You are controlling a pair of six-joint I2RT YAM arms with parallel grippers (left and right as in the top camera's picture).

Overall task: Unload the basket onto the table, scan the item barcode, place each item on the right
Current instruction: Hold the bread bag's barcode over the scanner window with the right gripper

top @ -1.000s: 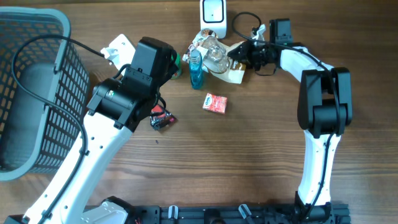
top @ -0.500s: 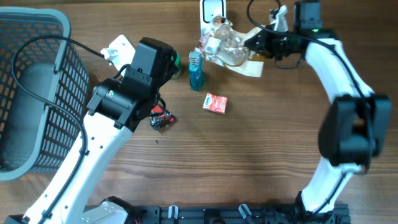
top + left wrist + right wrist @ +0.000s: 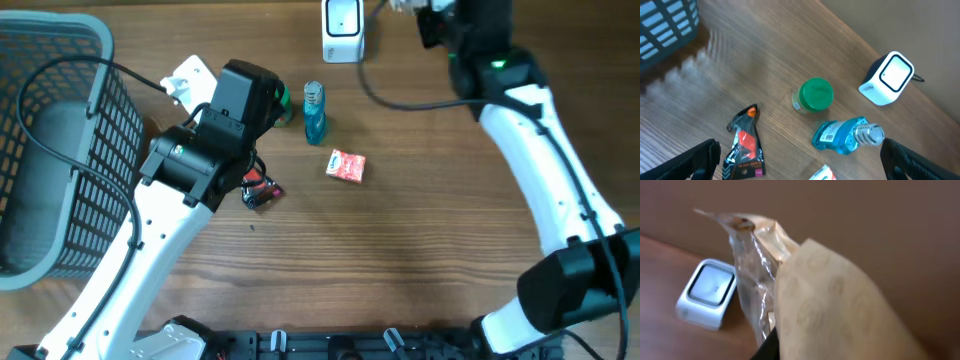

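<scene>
Hanging off the surface [image 3: 400,250] in front of the right wrist camera, the clear packet [image 3: 752,275] with its tan card [image 3: 830,310] is up in the air near the far edge, above and beside the white scanner [image 3: 707,296] and not touching it. The right tool's fingers are cut off by the far edge of the overhead view, and only a dark sliver of the tool shows beneath the packet in the right wrist view. Since the packet is aloft, I judge the tool clamped on it.

The left tool [image 3: 800,150] hovers with its fingers wide apart and nothing between them, over the left half of the surface.

Progress, as I judge it: the pick-up and the carry to the scanner look done, but the scan itself does not. No barcode on the packet can be seen facing the scanner's window, so the packet probably has to be turned and lowered toward it.

Lying untouched on the surface are a blue bottle [image 3: 845,136], a green-capped jar [image 3: 815,94], a black and red pack [image 3: 745,145] and a red sachet [image 3: 346,166]. The basket [image 3: 100,110] stands at the left edge.

Writing: none is readable. The tan card carries faint round printed motifs, blurred. The blue bottle has a white label with fine print too small to make out. The scanner shows no legible brand.
</scene>
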